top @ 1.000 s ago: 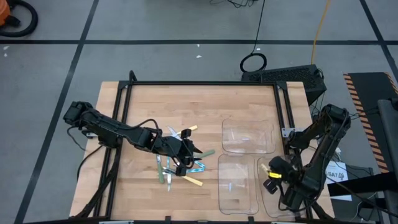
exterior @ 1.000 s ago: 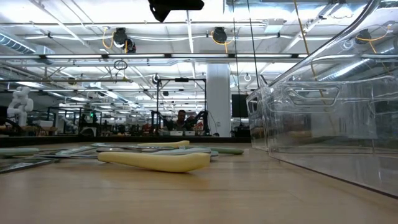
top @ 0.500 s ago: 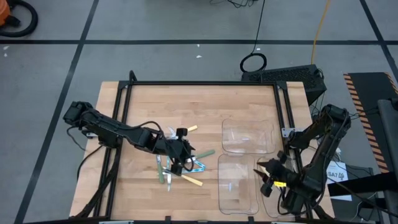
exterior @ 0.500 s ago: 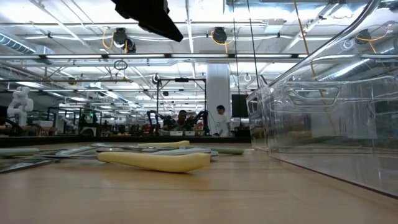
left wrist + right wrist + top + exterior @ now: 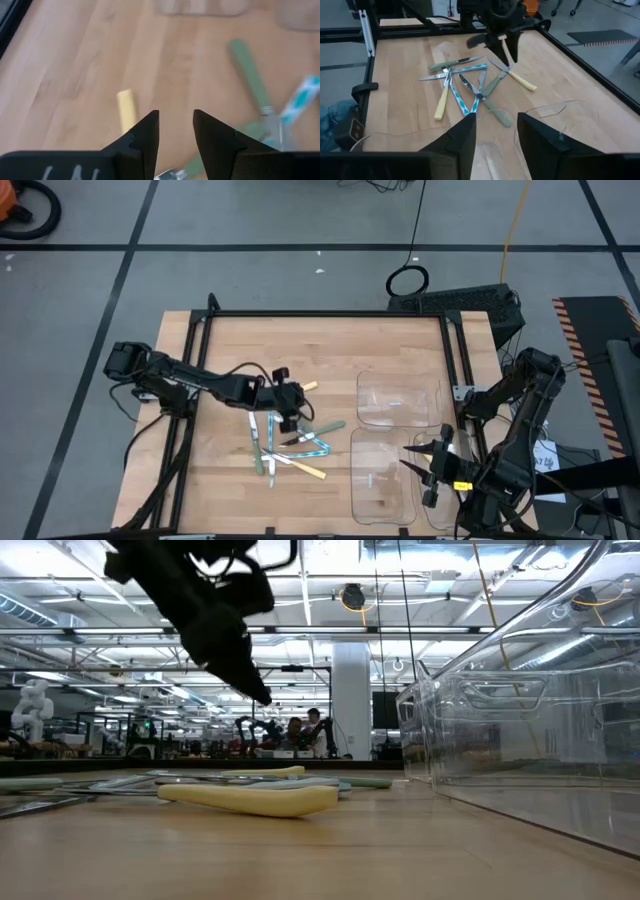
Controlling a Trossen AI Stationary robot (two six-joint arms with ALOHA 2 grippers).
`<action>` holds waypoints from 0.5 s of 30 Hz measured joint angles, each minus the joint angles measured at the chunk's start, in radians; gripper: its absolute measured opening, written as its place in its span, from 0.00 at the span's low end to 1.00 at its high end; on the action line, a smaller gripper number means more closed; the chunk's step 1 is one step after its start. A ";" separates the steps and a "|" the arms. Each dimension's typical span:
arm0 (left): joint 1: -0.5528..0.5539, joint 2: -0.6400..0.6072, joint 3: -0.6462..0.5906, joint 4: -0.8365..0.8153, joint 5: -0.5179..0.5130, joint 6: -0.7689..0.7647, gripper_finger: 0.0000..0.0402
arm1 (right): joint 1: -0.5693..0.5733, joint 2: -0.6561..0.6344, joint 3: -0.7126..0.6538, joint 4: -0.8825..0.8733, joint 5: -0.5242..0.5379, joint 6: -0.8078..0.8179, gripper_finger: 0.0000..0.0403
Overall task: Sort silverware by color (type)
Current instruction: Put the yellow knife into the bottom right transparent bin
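A: From the high view, where does the sorting stand?

B: Early, I'd judge. The silverware [image 5: 288, 442] lies in one crossed heap on the counter [image 5: 230, 340], well apart from the clear trays [image 5: 398, 395], which look unfilled but for a yellow-handled piece in the right-hand near one. The left tool [image 5: 289, 417] hangs over the heap's far edge; the right tool [image 5: 428, 470] waits above the near trays.

A: And the low view?

B: A yellow-handled piece [image 5: 250, 799] lies nearest, flat on the wood, the others behind it. The left tool [image 5: 255, 690] hovers clear above them, touching nothing.

A: What does the left wrist view give?

B: Its fingers [image 5: 145, 137] stand a narrow gap apart with nothing between them. Past them lie a yellow handle [image 5: 126, 110] and a green handle [image 5: 246, 66], with a patterned blue one [image 5: 299, 97] beside it.

A: The right wrist view?

B: That tool's fingers [image 5: 465, 137] are parted and carry nothing. Beyond them the heap shows plainly: yellow, green and blue handles crossing one another.

A: So the step in hand?

B: Choosing and reaching for a piece, I'd say. The next move calls for lowering the left tool squarely over one handle that lies free of its neighbours, likely the yellow one, then closing without dragging the rest.
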 joint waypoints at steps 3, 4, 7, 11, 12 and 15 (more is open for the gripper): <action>0.054 0.000 -0.017 0.003 0.000 -0.015 0.32 | 0.000 0.000 0.000 0.000 0.000 0.006 0.35; 0.068 0.000 -0.021 0.006 0.000 -0.013 0.32 | 0.000 0.000 0.000 0.000 0.000 0.006 0.35; 0.088 0.000 -0.027 0.020 0.003 0.004 0.35 | -0.001 0.009 0.000 0.000 0.002 0.006 0.35; 0.095 0.025 -0.026 0.076 0.017 0.053 0.47 | -0.001 0.027 0.000 0.000 0.000 -0.011 0.35; 0.095 0.036 -0.026 0.082 0.017 0.067 0.51 | -0.001 0.031 0.000 0.000 0.001 -0.014 0.35; 0.093 0.087 -0.026 0.166 0.016 0.129 0.61 | -0.007 0.042 0.000 0.001 -0.002 -0.015 0.35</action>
